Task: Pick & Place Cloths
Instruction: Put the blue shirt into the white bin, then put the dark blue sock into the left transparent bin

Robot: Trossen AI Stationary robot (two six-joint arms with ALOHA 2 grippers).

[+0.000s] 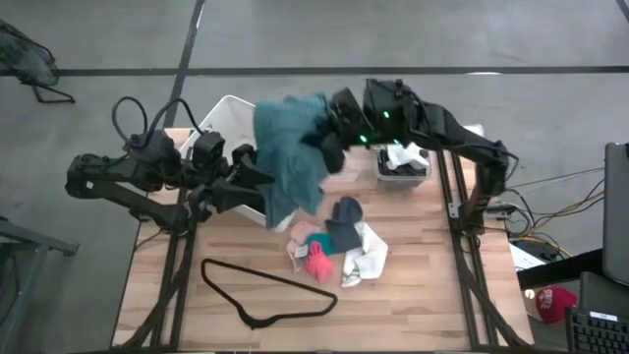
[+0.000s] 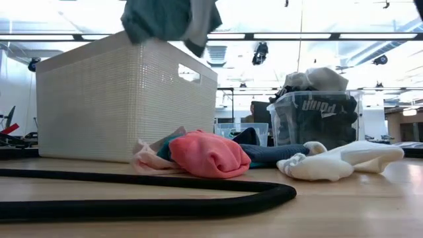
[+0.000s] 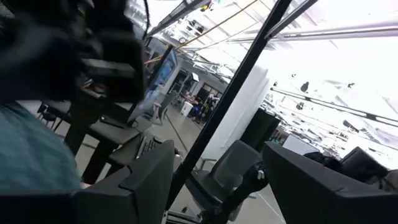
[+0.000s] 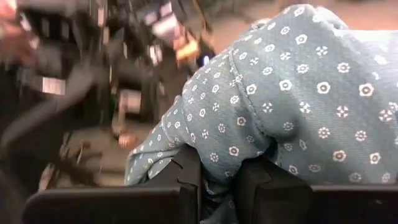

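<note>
My right gripper (image 1: 332, 126) is shut on a large teal-green cloth with white flowers (image 1: 290, 152), held high over the white basket (image 1: 224, 116). In the low view the cloth (image 2: 168, 16) hangs above the basket's (image 2: 125, 99) rim. My left gripper (image 1: 254, 169) is open beside the basket's near wall, close beside the hanging cloth (image 3: 28, 155), its fingers (image 3: 143, 180) tilted up at the room. A small pile lies on the table: dark blue (image 1: 345, 212), pink (image 1: 317, 264), white (image 1: 366, 254) and small teal (image 1: 316, 242) pieces. My right gripper (image 4: 221, 177) pinches a bunched fold of the teal-green cloth (image 4: 224, 146) between its two fingers (image 4: 186, 177); how many layers I cannot tell. The cloth is lifted clear of the table and drapes below the gripper over the basket's right side.
A thin black wire hanger (image 1: 265, 290) lies on the near part of the table, close in front of the low camera (image 2: 132, 198). A clear bin (image 1: 403, 165) with dark and white cloths stands at the far right (image 2: 317, 119). Bare wood shows at the near left and near right.
</note>
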